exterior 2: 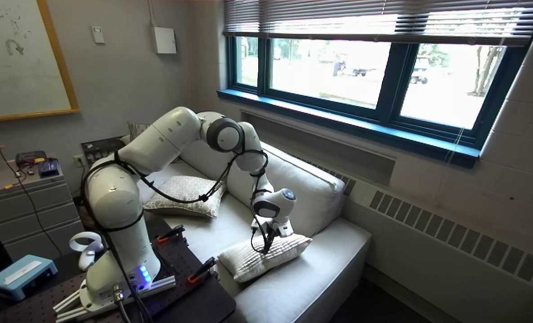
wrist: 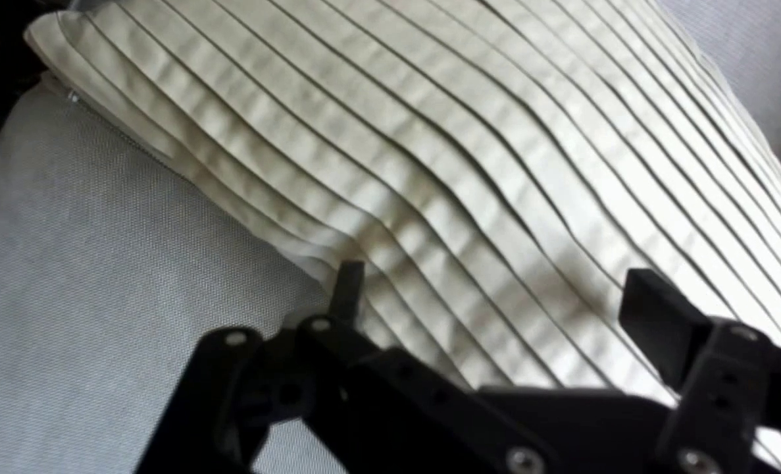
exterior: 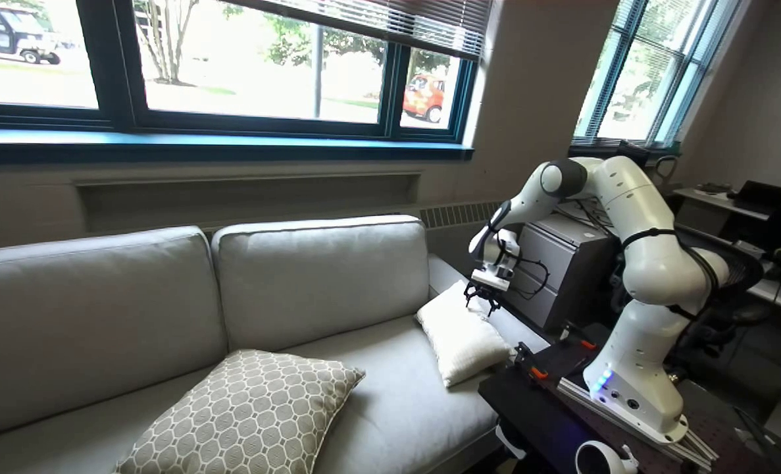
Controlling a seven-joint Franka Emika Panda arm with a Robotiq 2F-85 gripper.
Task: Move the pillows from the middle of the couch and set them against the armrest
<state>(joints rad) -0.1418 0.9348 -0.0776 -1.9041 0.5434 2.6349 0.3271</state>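
A white pleated pillow (exterior: 459, 339) lies tilted against the couch armrest (exterior: 518, 332). It also shows in an exterior view (exterior 2: 253, 262) and fills much of the wrist view (wrist: 397, 131). A beige pillow with a white honeycomb pattern (exterior: 245, 411) lies on the middle of the seat; it also shows farther back in an exterior view (exterior 2: 183, 193). My gripper (exterior: 480, 306) is over the white pillow, at its armrest side (exterior 2: 266, 248). In the wrist view the fingers (wrist: 495, 289) are wide apart with pillow fabric below them. Whether the fingertips touch the fabric is unclear.
The couch back cushions (exterior: 324, 276) stand behind the seat. A black table (exterior 2: 194, 287) with the robot base and clamps (exterior 2: 201, 269) stands at the couch front. A grey cabinet (exterior: 548, 270) is beyond the armrest. Another pillow (exterior 2: 137, 130) shows at the far couch end.
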